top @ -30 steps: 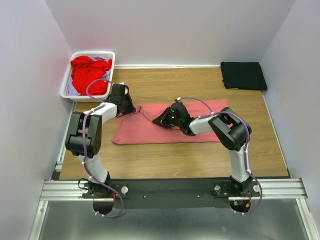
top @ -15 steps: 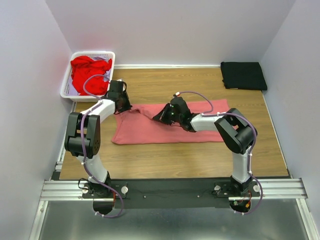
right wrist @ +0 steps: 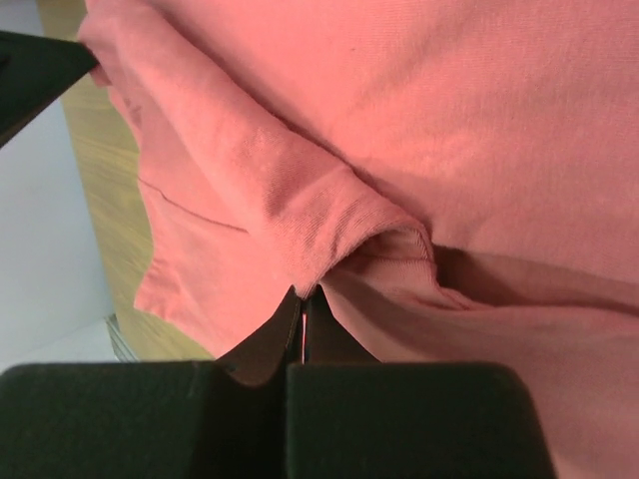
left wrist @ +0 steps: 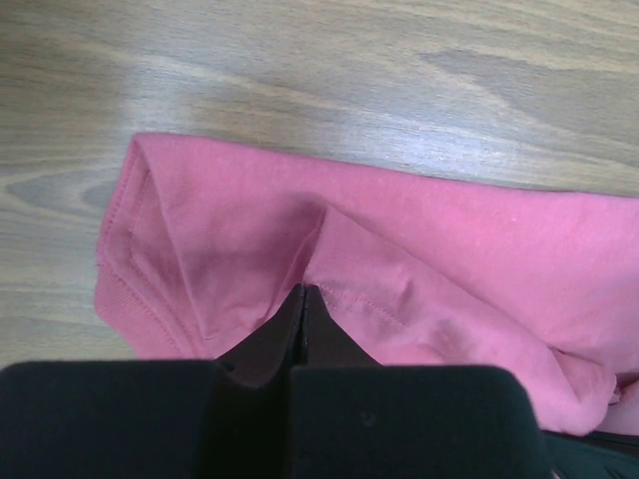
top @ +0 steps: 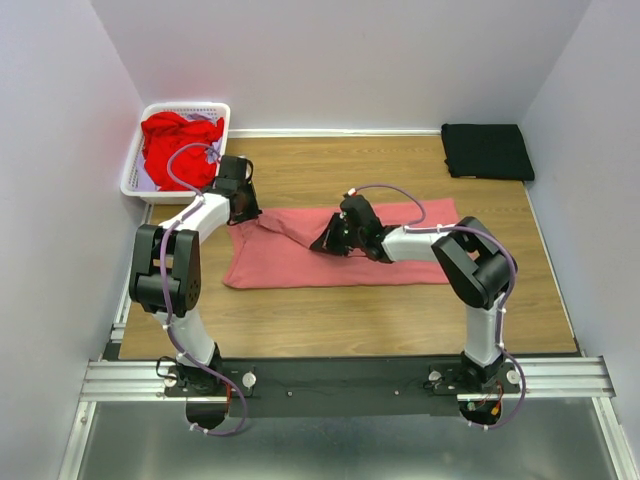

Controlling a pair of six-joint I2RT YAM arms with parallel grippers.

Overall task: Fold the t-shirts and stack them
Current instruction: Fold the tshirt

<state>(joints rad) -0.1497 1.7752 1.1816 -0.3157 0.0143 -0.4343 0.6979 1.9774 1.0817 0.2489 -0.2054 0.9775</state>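
While the pink t-shirt (top: 290, 265) lies on the table (top: 380, 320) just right of the white basket (top: 186, 105), left gripper (top: 245, 213) pinching its corner nearest the basket, right gripper (top: 322, 243) clamping a raised fold farther from the basket.

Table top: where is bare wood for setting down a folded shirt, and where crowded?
Free: far strip between white basket and black cloth; near strip between pink shirt and arm bases. Crowded: centre, where left gripper and right gripper pinch it.
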